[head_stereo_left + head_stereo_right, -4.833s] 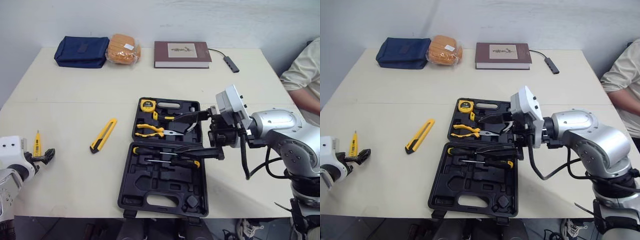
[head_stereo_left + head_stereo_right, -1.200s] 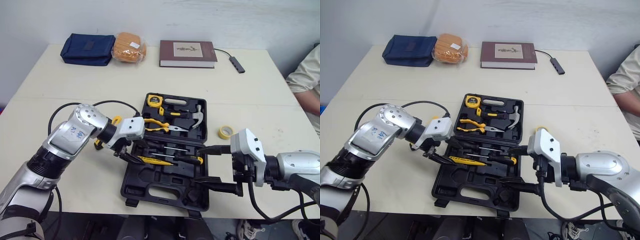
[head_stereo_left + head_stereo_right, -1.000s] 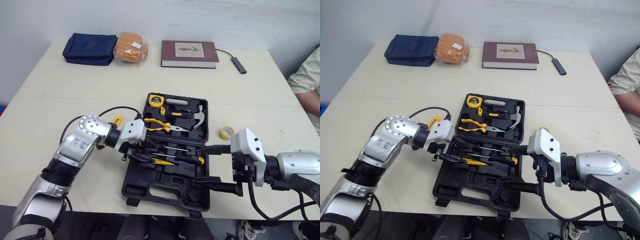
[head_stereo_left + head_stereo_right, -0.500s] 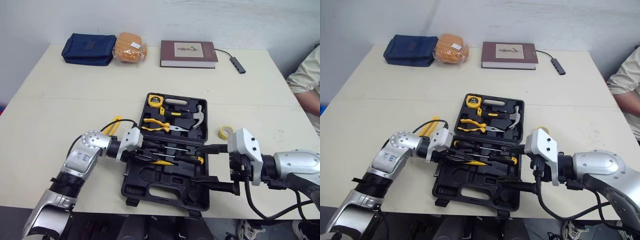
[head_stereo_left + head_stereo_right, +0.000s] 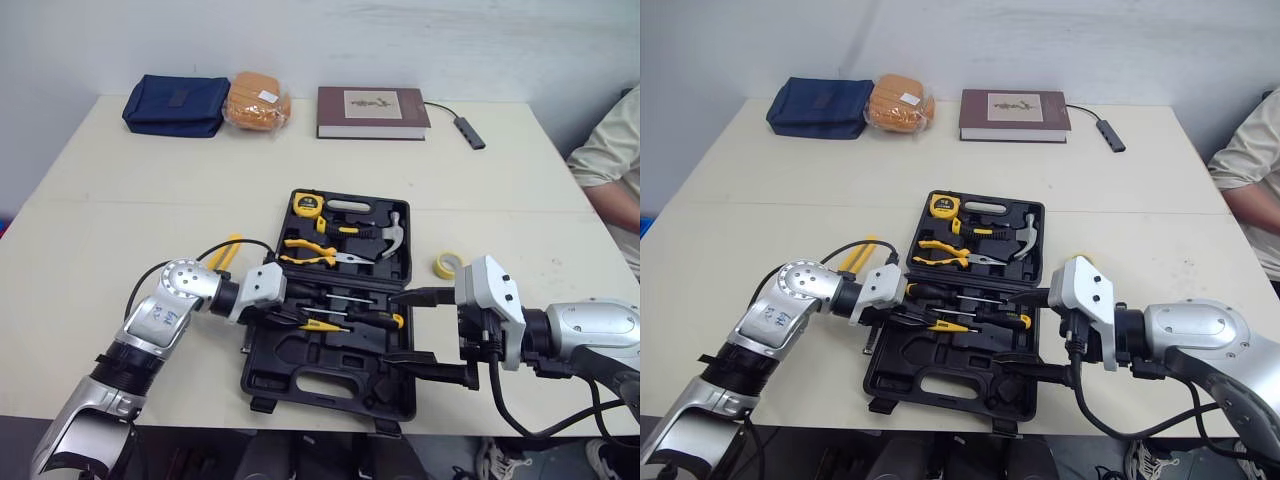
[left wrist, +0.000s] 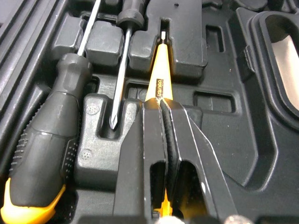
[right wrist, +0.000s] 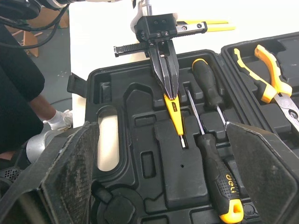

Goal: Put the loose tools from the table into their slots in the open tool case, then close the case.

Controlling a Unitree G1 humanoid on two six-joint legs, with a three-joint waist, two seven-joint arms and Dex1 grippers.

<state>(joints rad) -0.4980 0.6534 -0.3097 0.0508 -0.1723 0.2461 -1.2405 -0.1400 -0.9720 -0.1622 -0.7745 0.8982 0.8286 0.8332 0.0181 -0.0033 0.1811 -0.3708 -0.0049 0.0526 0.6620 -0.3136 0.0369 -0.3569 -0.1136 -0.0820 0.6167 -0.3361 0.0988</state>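
**Table w/ case open: tester pen being seated**

Pale table point(image 5: 120, 200) is seen w/ black tool case point(image 5: 320, 355) lying open near its front edge. Nearest, R gripper point(image 5: 430, 330) is held over case's right-front corner, fingers spread wide, nothing grasped. Just beyond, L gripper point(image 6: 161, 109) is reached in from the left, fingers shut on nothing, tips pressing on top of rear end of yellow tester pen point(image 6: 158, 70). Pen is laid along a groove in case's near half, tip in a small notch, w/ black-handled screwdrivers point(image 7: 212, 158) just beside it. Whether pen is fully bedded can't be told.

Step in hand is judged to be seating the pen. To be done well:
- Pen should be kept parallel w/ groove & pressed down flat, not tip-first.
- Neighbouring screwdriver shaft shouldn't be nudged.
- Fingers should be lifted only once pen is bedded, then drawn back along pen's line so it isn't dragged out.

In case's far half, pliers point(image 5: 312, 252), hammer point(image 5: 387, 232) & tape measure point(image 5: 306, 204) are slotted. Yellow utility knife point(image 5: 225, 248) lies on table left of case, partly behind L arm. Yellow tape roll point(image 5: 447, 265) lies just right of case. Both are judged left to stow before lid is shut.

At far edge are blue pouch point(image 5: 175, 103), orange packet point(image 5: 257, 98) & book point(image 5: 373, 110).
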